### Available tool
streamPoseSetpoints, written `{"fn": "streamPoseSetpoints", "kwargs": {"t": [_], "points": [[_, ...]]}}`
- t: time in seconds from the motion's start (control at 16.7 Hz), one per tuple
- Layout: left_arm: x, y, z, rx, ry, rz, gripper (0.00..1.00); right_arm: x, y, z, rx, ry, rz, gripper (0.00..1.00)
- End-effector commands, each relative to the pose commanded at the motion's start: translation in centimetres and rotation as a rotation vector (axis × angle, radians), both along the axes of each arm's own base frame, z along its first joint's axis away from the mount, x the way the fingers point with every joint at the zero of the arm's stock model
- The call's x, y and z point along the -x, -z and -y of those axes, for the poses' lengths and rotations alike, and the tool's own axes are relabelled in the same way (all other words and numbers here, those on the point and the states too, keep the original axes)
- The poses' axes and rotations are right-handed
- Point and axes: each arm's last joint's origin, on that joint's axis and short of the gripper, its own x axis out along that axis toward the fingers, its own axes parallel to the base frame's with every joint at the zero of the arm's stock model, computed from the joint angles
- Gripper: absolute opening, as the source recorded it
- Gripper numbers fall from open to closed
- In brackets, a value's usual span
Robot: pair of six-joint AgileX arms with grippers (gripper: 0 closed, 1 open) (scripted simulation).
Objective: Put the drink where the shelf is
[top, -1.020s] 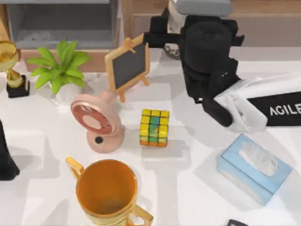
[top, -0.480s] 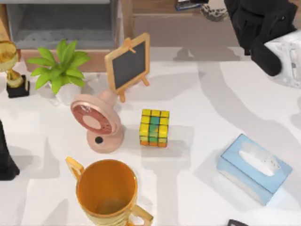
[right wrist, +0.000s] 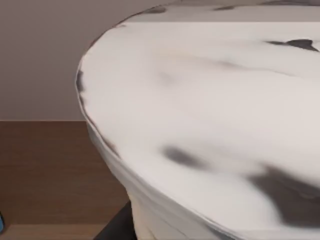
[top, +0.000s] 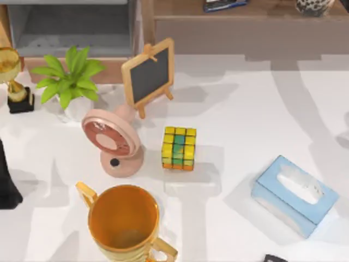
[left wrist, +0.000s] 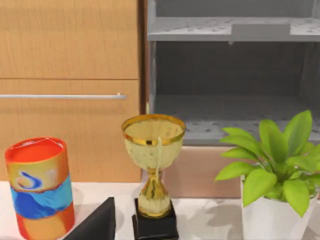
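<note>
Drink [top: 313, 5] is at the right gripper, over the shelf's wood top twd the right end, spotted beige body just poking in at the far edge of the top view. Right wrist cam is jammed v close to it: pale rounded drink [right wrist: 210, 125] w/ dark blotches, brown shelf [right wrist: 45, 170] wood behind, and a dark sliver of the right gripper [right wrist: 116, 227] below. Can't tell if that pincer is grasping or let go. Left gripper [top: 5, 183] is parked well out from the shelf, off past its left end, a black shape at the table edge; can't tell its state either. Blackboard easel [top: 148, 73] stands just in front of the shelf's left end. Plant [top: 71, 82] and small trophy [top: 13, 76] are further left of that end, in front of a grey cubby [top: 71, 27]. Pink fan [top: 112, 142], colour cube [top: 179, 148], tissue box [top: 294, 195] and big gold cup [top: 122, 221] sit further out from the shelf, gold cup farthest
</note>
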Motion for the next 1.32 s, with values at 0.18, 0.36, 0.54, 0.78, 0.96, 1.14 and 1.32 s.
{"fn": "streamPoseSetpoints", "kwargs": {"t": [0.18,0.36,0.54,0.78,0.96,1.14,1.32], "points": [[0.0,0.0,0.0,0.000,0.000,0.000,1.00,-0.4,-0.6,2.9,0.009,0.013,-0.035,0.00],[0.0,0.0,0.0,0.000,0.000,0.000,1.00,-0.5,-1.5,4.8,0.013,0.015,-0.047,0.00],[0.0,0.0,0.0,0.000,0.000,0.000,1.00,-0.4,-2.5,5.5,0.013,0.006,-0.037,0.00],[0.0,0.0,0.0,0.000,0.000,0.000,1.00,-0.4,-2.6,5.6,0.013,0.004,-0.035,0.00],[0.0,0.0,0.0,0.000,0.000,0.000,1.00,-0.5,-2.2,5.3,0.011,0.001,-0.043,0.00],[0.0,0.0,0.0,0.000,0.000,0.000,1.00,-1.8,-0.6,5.4,0.011,0.003,-0.065,0.00],[0.0,0.0,0.0,0.000,0.000,0.000,1.00,-2.9,-0.4,5.5,0.013,0.004,-0.036,0.00]]}}
